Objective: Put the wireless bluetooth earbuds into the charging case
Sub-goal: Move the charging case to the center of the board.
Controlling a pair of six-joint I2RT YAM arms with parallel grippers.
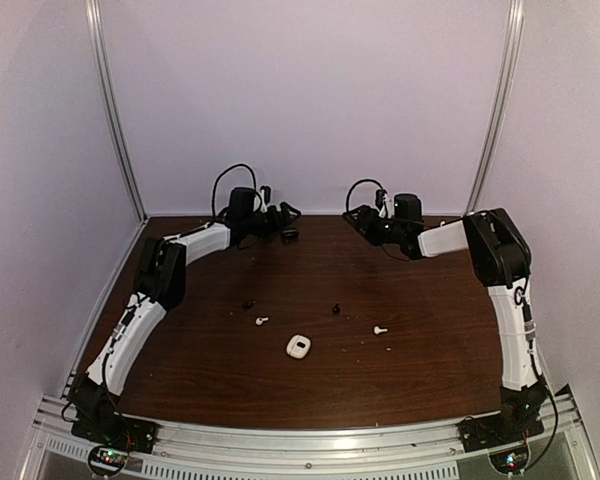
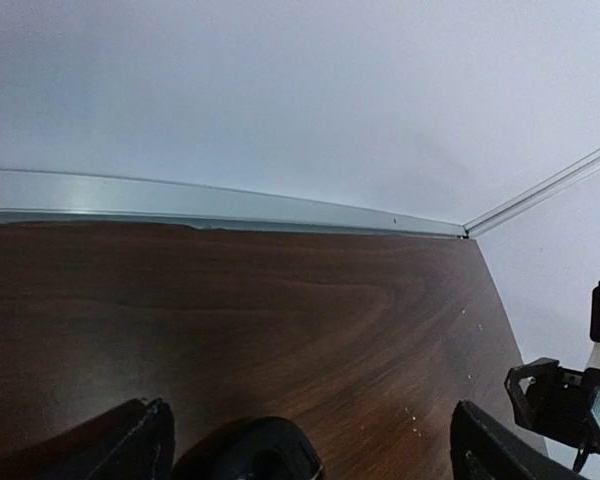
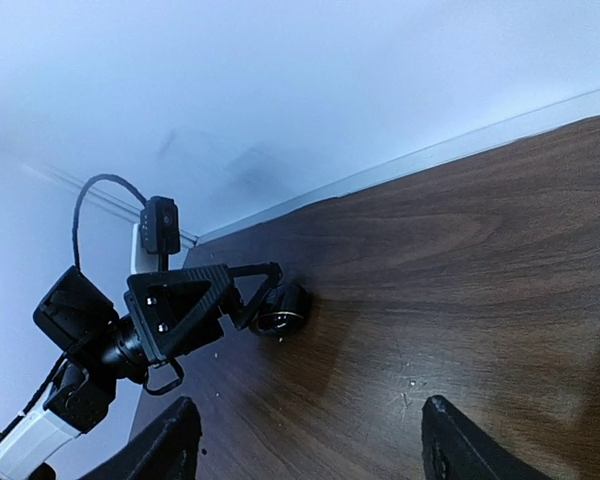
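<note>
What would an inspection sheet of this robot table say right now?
Surface: dark brown wooden table, faint specks.
Job's things: two white stemmed earbuds, two black earbuds and a white oval charging case lie loose mid-table; a black rounded case sits at the far edge by the left tool.
Clutter: nothing seen.
Tools: left tool open, right tool open, both empty.
Cables: black cable loops above each wrist.
Surroundings: pale walls, aluminium frame posts.
</note>
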